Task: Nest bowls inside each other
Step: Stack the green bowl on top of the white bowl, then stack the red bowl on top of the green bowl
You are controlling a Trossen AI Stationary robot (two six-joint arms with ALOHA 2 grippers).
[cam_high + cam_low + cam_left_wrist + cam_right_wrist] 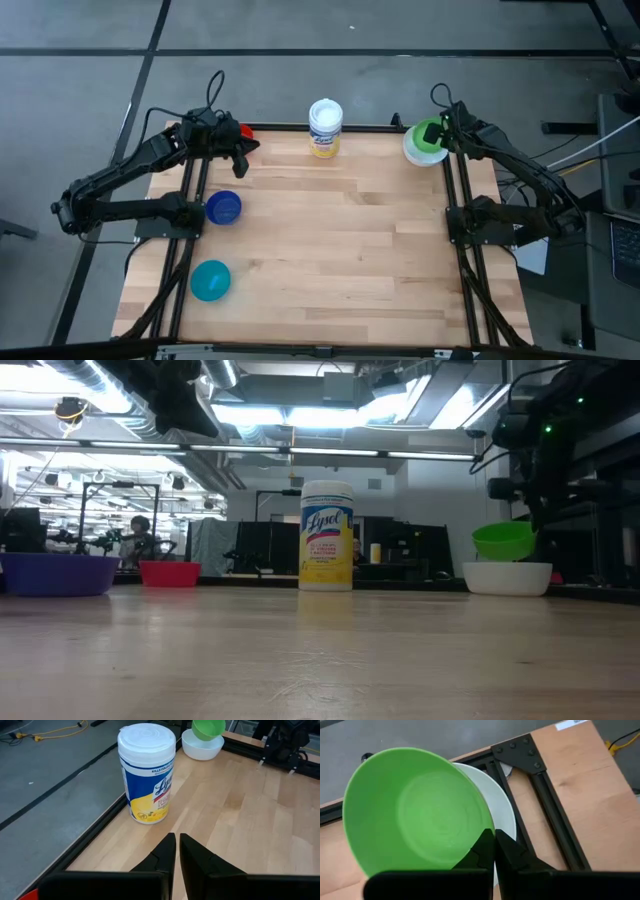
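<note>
My right gripper [494,837] is shut on a green bowl [428,134], which it holds tilted just over a white bowl [412,152] at the table's far right corner. A red bowl [245,130] stands at the far left, close by my left gripper [240,160]. That gripper hangs shut, with nothing in it, above the table. A dark blue bowl [223,208] and a teal bowl [210,280] stand upright along the left side. My right gripper pinches the green bowl's rim [481,831], one finger inside the bowl and one outside. The fingers slant down from the table's right side. The bowl [503,540] hangs tilted right above the white bowl [508,577]; whether the two touch, I cannot tell.
A tall white wipes container [325,127] with a yellow label stands at the middle of the far edge. Black frame rails [458,200] run along the table's left and right sides. Bare wood [340,250] fills the table's middle and near side.
</note>
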